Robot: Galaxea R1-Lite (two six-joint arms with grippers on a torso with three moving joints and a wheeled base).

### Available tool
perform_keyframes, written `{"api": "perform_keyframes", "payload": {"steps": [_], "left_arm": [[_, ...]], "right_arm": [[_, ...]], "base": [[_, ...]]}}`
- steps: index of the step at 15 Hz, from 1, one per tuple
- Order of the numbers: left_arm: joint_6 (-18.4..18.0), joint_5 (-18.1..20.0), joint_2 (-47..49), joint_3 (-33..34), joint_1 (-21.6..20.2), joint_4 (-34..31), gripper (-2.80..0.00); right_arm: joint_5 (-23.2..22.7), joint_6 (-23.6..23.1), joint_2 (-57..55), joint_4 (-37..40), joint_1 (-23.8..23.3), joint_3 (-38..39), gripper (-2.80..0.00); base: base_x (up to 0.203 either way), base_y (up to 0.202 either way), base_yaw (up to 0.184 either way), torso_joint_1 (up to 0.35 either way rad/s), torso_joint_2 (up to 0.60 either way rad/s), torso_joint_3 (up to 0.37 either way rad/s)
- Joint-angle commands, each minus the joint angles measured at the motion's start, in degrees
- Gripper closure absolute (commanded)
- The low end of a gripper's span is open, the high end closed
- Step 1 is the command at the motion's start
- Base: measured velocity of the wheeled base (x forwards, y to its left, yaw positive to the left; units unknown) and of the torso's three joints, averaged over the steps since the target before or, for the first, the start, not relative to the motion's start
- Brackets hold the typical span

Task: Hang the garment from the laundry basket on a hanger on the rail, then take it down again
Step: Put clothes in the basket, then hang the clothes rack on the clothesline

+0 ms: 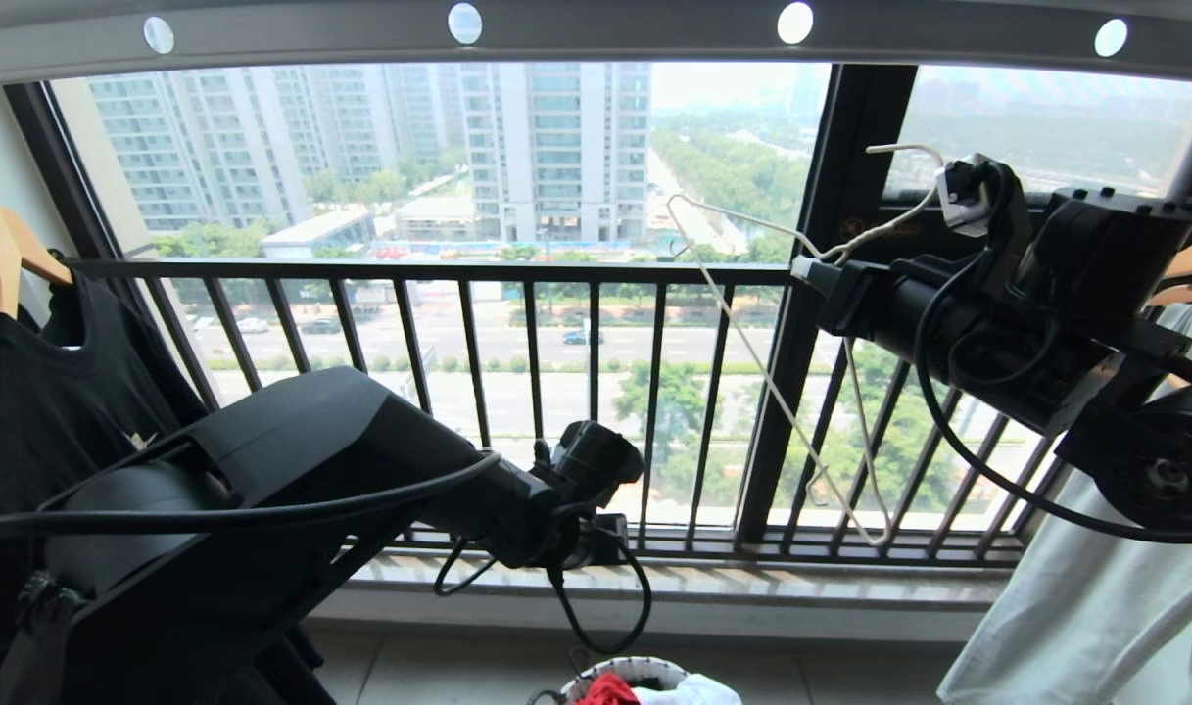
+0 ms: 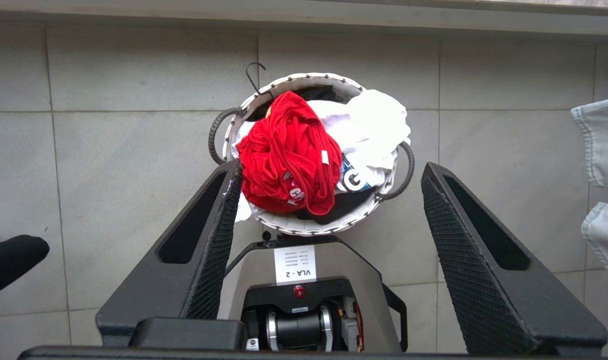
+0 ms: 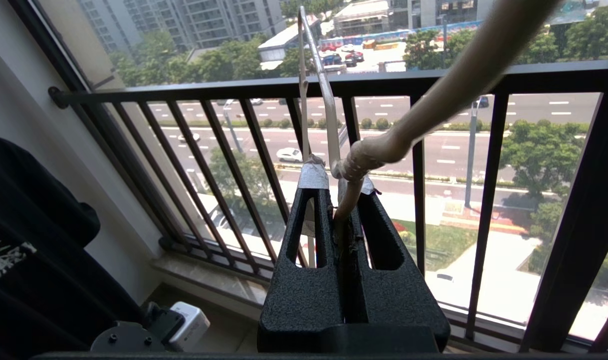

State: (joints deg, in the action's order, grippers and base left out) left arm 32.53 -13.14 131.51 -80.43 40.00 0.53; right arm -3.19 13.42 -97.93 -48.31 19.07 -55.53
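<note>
Left gripper (image 2: 328,200), jaws apart, hangs over the laundry basket (image 2: 304,227) holding the garment (image 2: 284,155) beside white cloth (image 2: 373,125), above a "VLA - 2" label (image 2: 295,264); right gripper (image 3: 341,195) jaws clamp the hanger (image 3: 353,165).

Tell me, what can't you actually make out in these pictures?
- Laundry basket: head view, mostly cut off by the bottom edge.
- Garment: left wrist view, bunched up, so its print is mostly folded out of sight.
- Left end effector: jaws hidden in the head view behind its own arm.
- Hanger: right wrist view, its hook runs off the top edge.
- Rail: both ends run off the head view.
</note>
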Motion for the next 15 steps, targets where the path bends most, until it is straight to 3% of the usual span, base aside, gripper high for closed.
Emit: {"api": "perform_keyframes", "payload": {"steps": [1,2,7,10,15], "left_arm": [[0.03,-0.1,-4.22,0.97,0.67,-1.0,-2.8],[-0.29,-0.06,-5.64,1.78,1.18,-1.04,0.0],[-1.4,-0.05,-9.68,2.66,3.38,-5.42,0.0],[-1.33,-0.08,-11.94,2.65,3.42,-6.06,0.0],[-2.47,-0.13,-17.95,2.55,3.28,-9.6,0.0]], "right_arm": [[-0.06,0.11,-0.24,-0.29,0.09,0.16,0.0],[-0.06,0.11,-0.45,-0.29,0.09,0.16,0.0],[0.01,0.04,-1.65,-0.41,0.18,0.59,0.0],[-0.02,-4.34,0.27,-0.82,0.18,2.41,0.0],[0.14,-4.46,1.05,-0.64,0.97,3.51,0.0]], "base": [[0.0,0.0,0.0,0.0,0.0,0.0],[0.0,0.0,0.0,0.0,0.0,0.0],[0.0,0.0,0.0,0.0,0.0,0.0],[0.0,0.0,0.0,0.0,0.0,0.0],[0.0,0.0,0.0,0.0,0.0,0.0]]}}
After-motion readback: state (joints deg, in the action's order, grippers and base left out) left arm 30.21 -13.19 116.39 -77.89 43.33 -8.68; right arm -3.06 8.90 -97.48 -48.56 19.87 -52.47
